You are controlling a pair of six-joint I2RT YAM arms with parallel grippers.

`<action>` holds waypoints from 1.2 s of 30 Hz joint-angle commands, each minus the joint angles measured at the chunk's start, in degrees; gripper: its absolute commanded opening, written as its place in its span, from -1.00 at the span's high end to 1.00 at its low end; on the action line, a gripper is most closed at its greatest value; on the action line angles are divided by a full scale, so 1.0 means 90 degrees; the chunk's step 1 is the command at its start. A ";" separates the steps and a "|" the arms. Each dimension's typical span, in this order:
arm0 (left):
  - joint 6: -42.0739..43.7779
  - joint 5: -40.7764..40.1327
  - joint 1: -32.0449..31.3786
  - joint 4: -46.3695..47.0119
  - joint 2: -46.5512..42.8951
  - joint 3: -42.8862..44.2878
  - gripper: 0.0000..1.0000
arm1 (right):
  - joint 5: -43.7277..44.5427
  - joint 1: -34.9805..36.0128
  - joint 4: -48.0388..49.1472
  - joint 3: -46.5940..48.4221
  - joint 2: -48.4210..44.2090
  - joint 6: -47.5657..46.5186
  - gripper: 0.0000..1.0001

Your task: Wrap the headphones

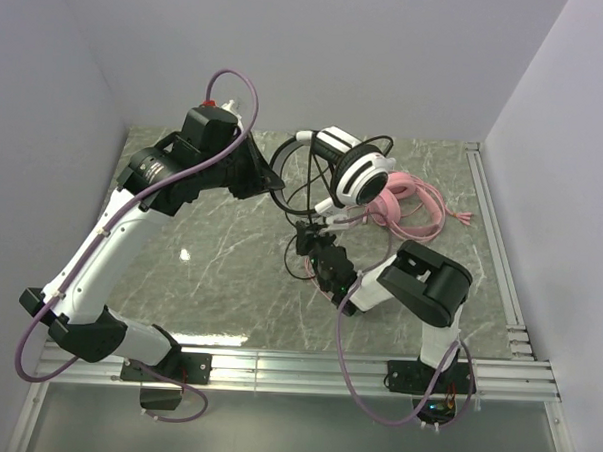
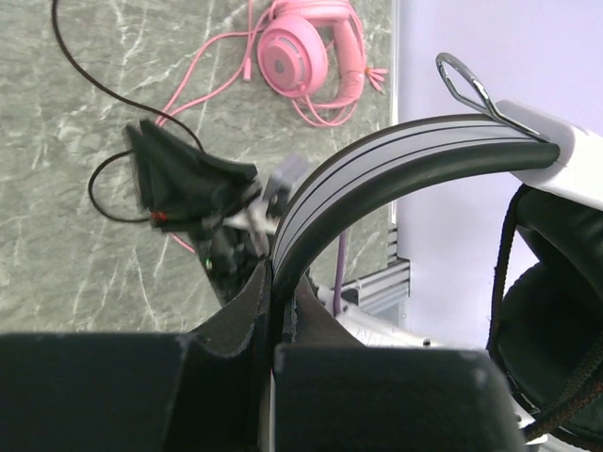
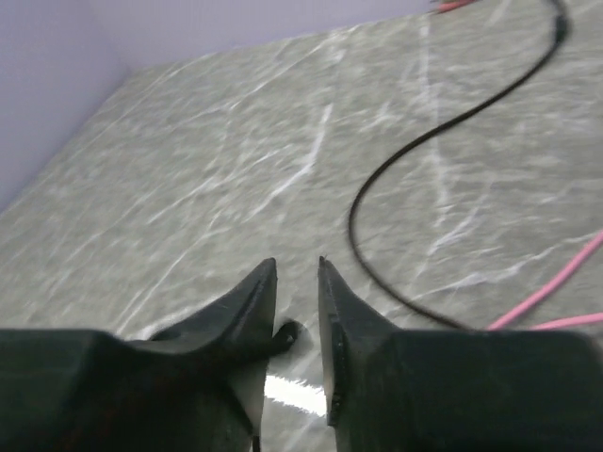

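Top external: left gripper [image 1: 276, 182] is clamped on the headband [image 2: 396, 160] of the black-white headset [image 1: 354, 168], which is held up off the table [image 1: 219, 282] toward 12 o'clock. The pink headset [image 1: 398, 195] lies on the table at 4 o'clock of it, with its pink cable [image 1: 429, 218] coiled alongside. Right wrist: right gripper [image 3: 297, 268] is low over the table, fingers a thin slit apart, black cable [image 3: 353, 226] curving at 1 o'clock of the tips; cannot tell whether anything is pinched.

black cable [image 3: 351, 221]: cut at top | pink cable [image 3: 556, 273]: cut at right
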 commanded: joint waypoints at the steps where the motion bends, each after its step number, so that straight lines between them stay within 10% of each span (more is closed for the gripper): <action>1: -0.0258 0.0428 0.0002 0.0719 -0.0176 0.0351 0.99 | 0.0257 -0.0254 0.2928 0.0103 0.0018 0.0146 0.72; 4: -0.0170 0.0311 0.0011 0.0572 -0.0205 0.0440 0.99 | 0.0189 -0.0459 0.2928 -0.0266 -0.0225 0.0195 1.00; 18: 0.0065 -0.0363 0.0011 0.0289 -0.0596 0.0176 0.99 | -0.1070 -0.0850 0.2079 -0.1860 -0.1778 -0.0498 1.00; 36: 0.0211 -0.3875 0.0031 0.0659 -0.0088 0.0587 1.00 | -0.0739 -0.0147 0.2938 -0.2348 -0.1554 -0.0792 1.00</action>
